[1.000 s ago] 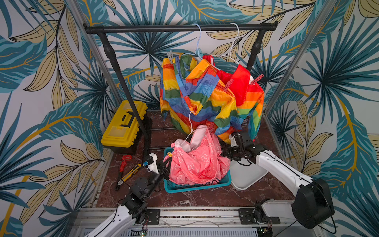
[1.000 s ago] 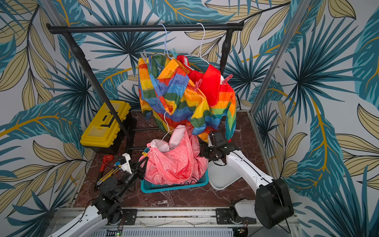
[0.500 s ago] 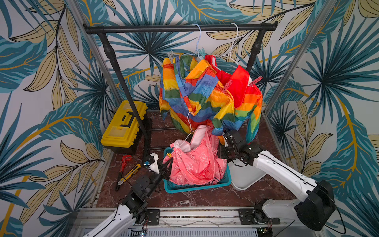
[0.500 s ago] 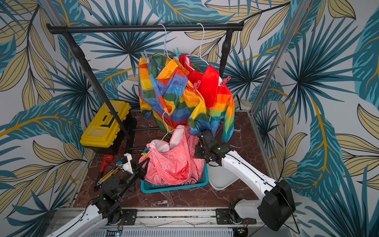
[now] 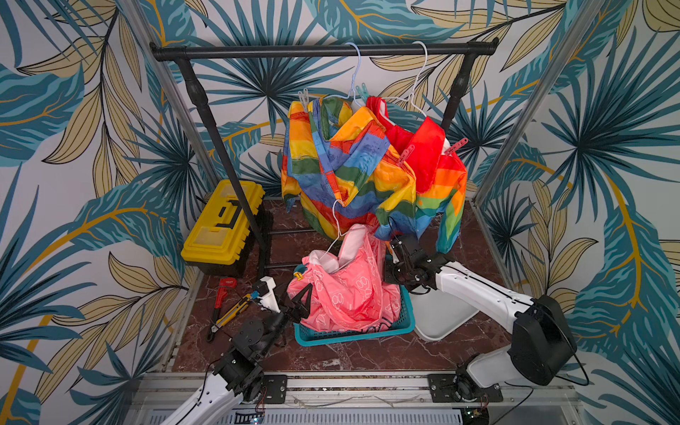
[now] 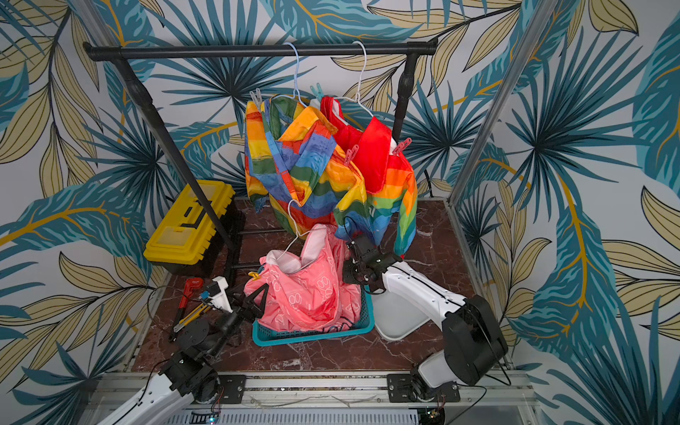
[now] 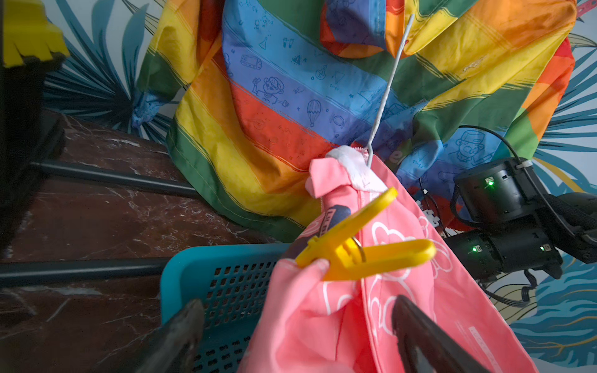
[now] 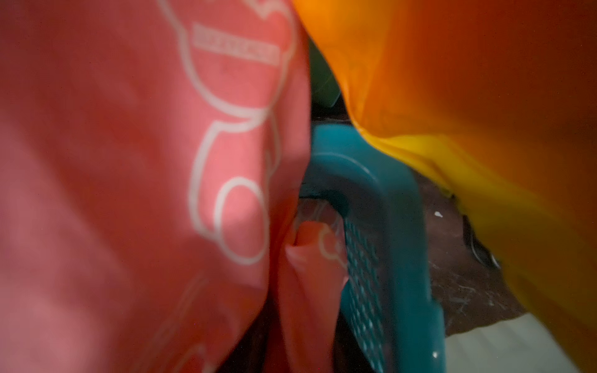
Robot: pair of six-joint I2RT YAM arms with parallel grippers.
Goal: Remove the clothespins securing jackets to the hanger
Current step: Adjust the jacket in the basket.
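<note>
The pink jacket point(image 5: 349, 294) is heaped in the teal basket point(image 5: 353, 336). Its wire hanger point(image 7: 391, 87) leans up against the 2 rainbow jackets point(image 5: 331, 173) hanging from the rail point(image 5: 323, 49). A yellow clothespin point(image 7: 361, 248) clips the pink fabric at the basket's left edge, just beyond the left pincer point(image 7: 298, 302). That pincer's fingers point(image 7: 177, 336) are spread wide on either side of a pink fold, apart from the clothespin.

The left arm reaches in low from the front-left corner. A knife point(image 5: 232, 312) and wrench point(image 5: 220, 294) lie just beside it, and the toolbox point(image 5: 222, 224) is behind.

The right arm stretches from the front-right across a white tray point(image 5: 441, 320), wrist bent downward. The right pincer point(image 5: 399, 247) is tucked between the pink jacket and a rainbow hem at the basket's far right corner; whether it is spread or pinching cannot be told.

2 pink clothespins point(image 5: 404, 152) sit on the red hood's edge, and a teal clothespin point(image 5: 362, 90) is by the hanger hooks. Open room lies along the table point(image 5: 368, 353) in front of the basket.
</note>
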